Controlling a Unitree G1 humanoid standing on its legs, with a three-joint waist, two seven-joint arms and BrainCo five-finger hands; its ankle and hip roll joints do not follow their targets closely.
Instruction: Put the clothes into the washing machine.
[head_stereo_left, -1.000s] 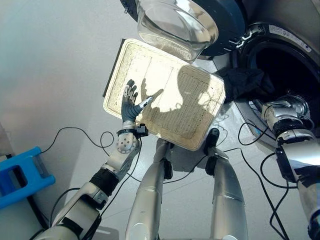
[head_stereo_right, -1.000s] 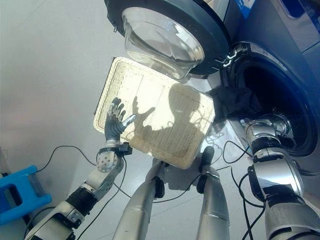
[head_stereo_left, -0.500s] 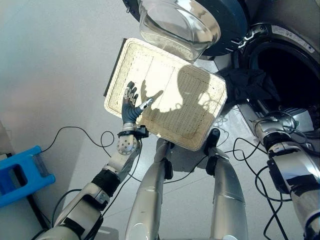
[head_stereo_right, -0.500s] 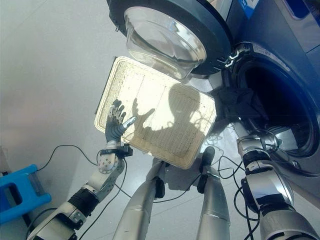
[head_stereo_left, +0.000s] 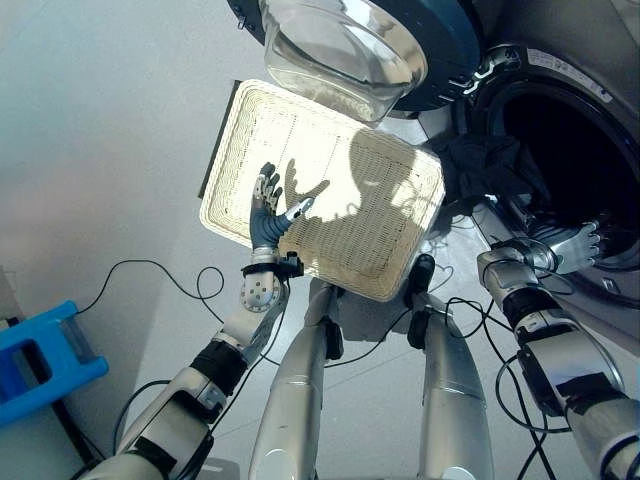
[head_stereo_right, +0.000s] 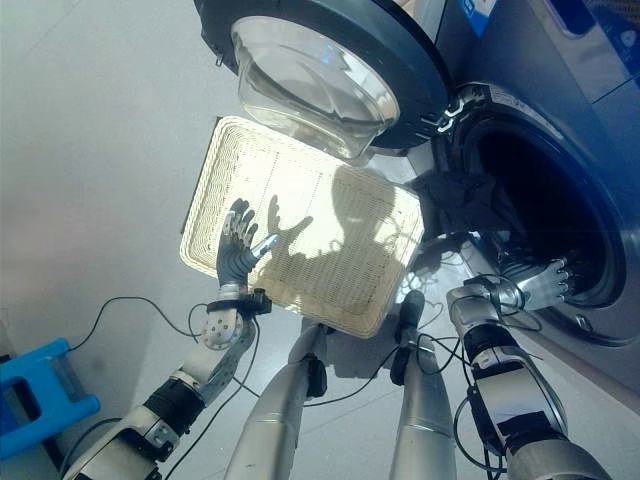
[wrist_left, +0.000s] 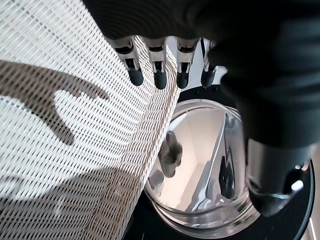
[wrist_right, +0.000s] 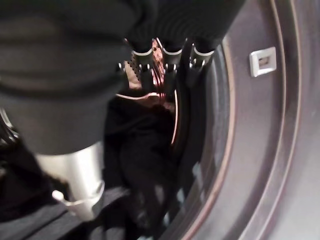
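A dark garment (head_stereo_left: 490, 165) hangs over the front lip of the washing machine's open drum (head_stereo_left: 570, 150), partly inside; the same black cloth (wrist_right: 135, 150) lies in the drum. My right hand (head_stereo_left: 573, 245) rests at the lower rim of the opening, its fingers straight and spread, holding nothing. My left hand (head_stereo_left: 268, 215) hovers open over the near left part of the white woven basket (head_stereo_left: 260, 120), which holds no clothes. In the left wrist view my left hand's fingertips (wrist_left: 159, 80) point past the basket's weave (wrist_left: 60, 140) toward the glass door.
The machine's round door (head_stereo_left: 350, 45) with its glass bowl stands swung open over the basket's far edge. A blue plastic stool (head_stereo_left: 40, 360) sits on the grey floor at the lower left.
My right hand has come out of the drum toward its lower rim, and its open fingers now show. The dark garment stays draped on the lip. The left hand has barely moved.
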